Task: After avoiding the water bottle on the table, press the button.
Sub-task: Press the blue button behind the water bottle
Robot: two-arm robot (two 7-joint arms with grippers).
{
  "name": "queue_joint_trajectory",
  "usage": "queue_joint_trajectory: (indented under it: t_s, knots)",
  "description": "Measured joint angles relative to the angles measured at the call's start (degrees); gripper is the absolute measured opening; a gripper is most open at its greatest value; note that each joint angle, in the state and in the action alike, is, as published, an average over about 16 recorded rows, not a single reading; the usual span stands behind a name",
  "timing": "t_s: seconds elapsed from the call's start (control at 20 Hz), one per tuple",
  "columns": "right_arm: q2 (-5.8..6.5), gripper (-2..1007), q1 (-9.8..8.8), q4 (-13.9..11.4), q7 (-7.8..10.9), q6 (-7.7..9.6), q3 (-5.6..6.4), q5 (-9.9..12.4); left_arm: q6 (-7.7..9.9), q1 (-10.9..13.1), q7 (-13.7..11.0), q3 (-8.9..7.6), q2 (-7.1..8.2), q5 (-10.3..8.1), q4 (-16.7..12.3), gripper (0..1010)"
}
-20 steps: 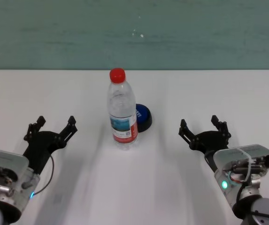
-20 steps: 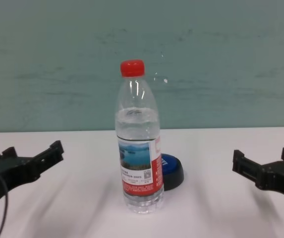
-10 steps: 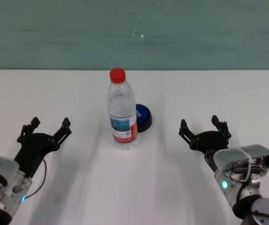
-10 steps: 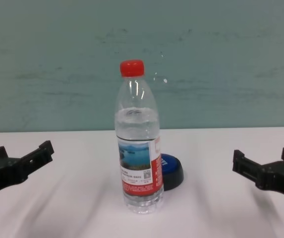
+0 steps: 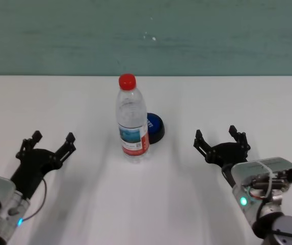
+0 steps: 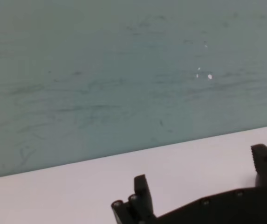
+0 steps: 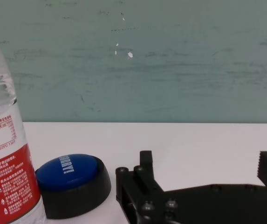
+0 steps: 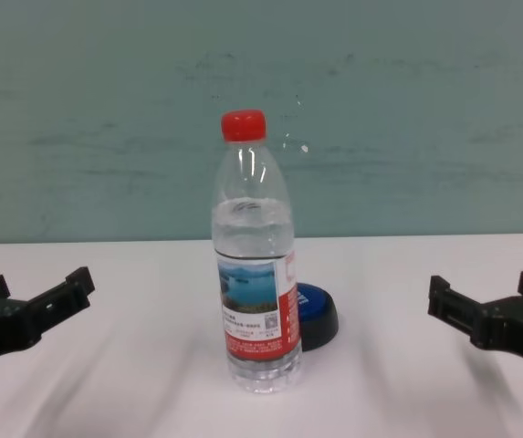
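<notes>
The water bottle [image 5: 132, 119] stands upright at the middle of the white table [image 5: 227, 102]; it also shows in the chest view [image 8: 254, 265] and the right wrist view [image 7: 5, 158]. The blue button [image 5: 154, 127] on its black base sits just behind and to the right of the bottle, partly hidden by it [image 8: 318, 312] [image 7: 72, 182]. My left gripper [image 5: 51, 142] [image 8: 35, 292] is open and empty at the near left, well apart from the bottle [image 6: 203, 186]. My right gripper [image 5: 221, 139] is open and empty at the near right [image 8: 489, 306] [image 7: 203, 172].
A teal wall [image 5: 146, 35] runs behind the table's far edge. Bare tabletop lies on both sides of the bottle and between the right gripper and the button.
My left gripper has drawn back to the left and toward me, away from the bottle. The right arm, bottle and button have not moved.
</notes>
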Motion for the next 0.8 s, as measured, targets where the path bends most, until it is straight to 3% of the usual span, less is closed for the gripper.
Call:
queue_joint_trajectory:
  t_s: [0.8]
  knots:
    - [0.0,1004,0.0,0.0,0.0,0.0,0.0,0.0,-0.2,2.0,-1.2,1.08,1.68,-0.04,-1.8,1010]
